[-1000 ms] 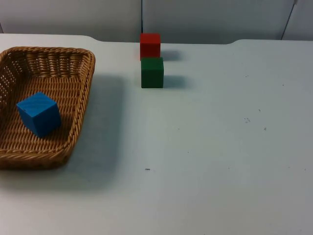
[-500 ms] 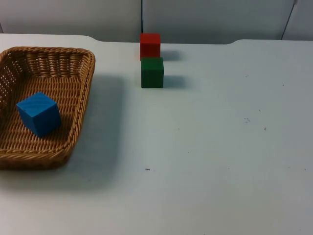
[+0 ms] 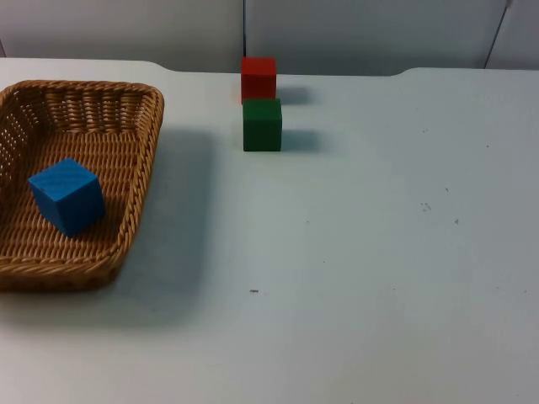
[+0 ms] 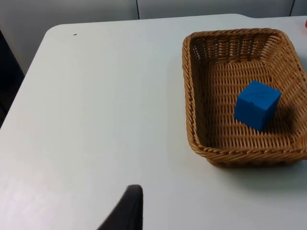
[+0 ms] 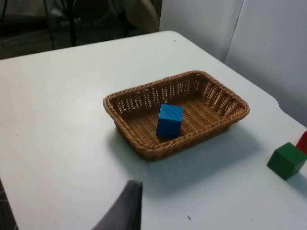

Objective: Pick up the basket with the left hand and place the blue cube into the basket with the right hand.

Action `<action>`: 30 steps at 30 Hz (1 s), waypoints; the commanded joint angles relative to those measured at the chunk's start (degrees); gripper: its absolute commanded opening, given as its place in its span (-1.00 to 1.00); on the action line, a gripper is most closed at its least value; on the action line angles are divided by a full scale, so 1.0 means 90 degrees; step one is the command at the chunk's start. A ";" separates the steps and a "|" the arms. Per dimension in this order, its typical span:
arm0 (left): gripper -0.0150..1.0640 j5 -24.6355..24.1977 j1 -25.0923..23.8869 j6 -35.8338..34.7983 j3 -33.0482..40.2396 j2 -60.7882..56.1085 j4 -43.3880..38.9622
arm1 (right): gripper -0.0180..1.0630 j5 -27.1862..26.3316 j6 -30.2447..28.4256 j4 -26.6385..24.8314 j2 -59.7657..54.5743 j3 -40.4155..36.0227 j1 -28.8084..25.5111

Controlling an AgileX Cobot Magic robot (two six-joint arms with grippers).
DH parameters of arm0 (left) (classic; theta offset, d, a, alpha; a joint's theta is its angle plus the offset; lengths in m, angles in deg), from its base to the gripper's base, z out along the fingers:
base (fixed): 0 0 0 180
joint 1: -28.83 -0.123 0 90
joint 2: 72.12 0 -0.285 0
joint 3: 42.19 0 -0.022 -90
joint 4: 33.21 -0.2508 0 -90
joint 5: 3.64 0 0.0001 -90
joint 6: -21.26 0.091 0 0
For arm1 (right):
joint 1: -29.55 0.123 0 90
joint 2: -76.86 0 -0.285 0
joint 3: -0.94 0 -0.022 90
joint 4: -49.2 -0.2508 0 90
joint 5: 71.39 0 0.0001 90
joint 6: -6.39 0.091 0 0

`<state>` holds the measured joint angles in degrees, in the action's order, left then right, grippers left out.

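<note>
i see the wicker basket (image 3: 135,181) resting on the white table (image 3: 362,252), blue cube (image 3: 67,195) inside it, well ahead of both grippers. green cube (image 3: 262,124) sits just before red cube (image 3: 258,78). i cannot tell either gripper's opening.

Basket (image 3: 135,210): rectangular brown wicker, upright on the white table's left side, open-topped. Blue cube (image 3: 66,195): resting inside the basket on its woven floor, turned slightly askew.
</note>
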<state>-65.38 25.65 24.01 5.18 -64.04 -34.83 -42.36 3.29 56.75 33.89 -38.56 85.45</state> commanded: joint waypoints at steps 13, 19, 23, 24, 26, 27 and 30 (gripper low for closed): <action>0.97 0.0013 0.0048 -0.0020 0.0046 -0.0032 -0.0024 | 0.86 0.1090 -0.0055 -0.0137 0.1169 -0.0028 0.0012; 0.97 0.0013 0.0048 -0.0020 0.0046 -0.0032 -0.0024 | 0.86 0.2070 0.0007 -0.0137 0.2306 -0.0028 0.0012; 0.97 0.0013 0.0048 -0.0020 0.0046 -0.0032 -0.0024 | 0.86 0.2567 0.0034 -0.0137 0.2779 -0.0028 0.0012; 0.97 0.0013 0.0048 -0.0020 0.0046 -0.0032 -0.0024 | 0.86 0.2711 0.0034 -0.0137 0.2928 -0.0028 0.0012; 0.97 0.0013 0.0048 -0.0020 0.0046 -0.0032 -0.0024 | 0.86 0.3053 0.0034 -0.0152 0.3193 -0.0028 0.0012; 0.97 0.0013 0.0048 -0.0020 0.0046 -0.0032 -0.0024 | 0.86 0.3176 0.0034 -0.0152 0.3331 -0.0028 0.0012; 0.97 0.0013 0.0048 -0.0020 0.0046 -0.0032 -0.0024 | 0.86 0.3420 0.0166 -0.0152 0.3650 -0.0028 0.0012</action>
<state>-65.38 25.65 24.01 5.18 -64.04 -34.83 -13.73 3.78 55.46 64.57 -38.64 85.45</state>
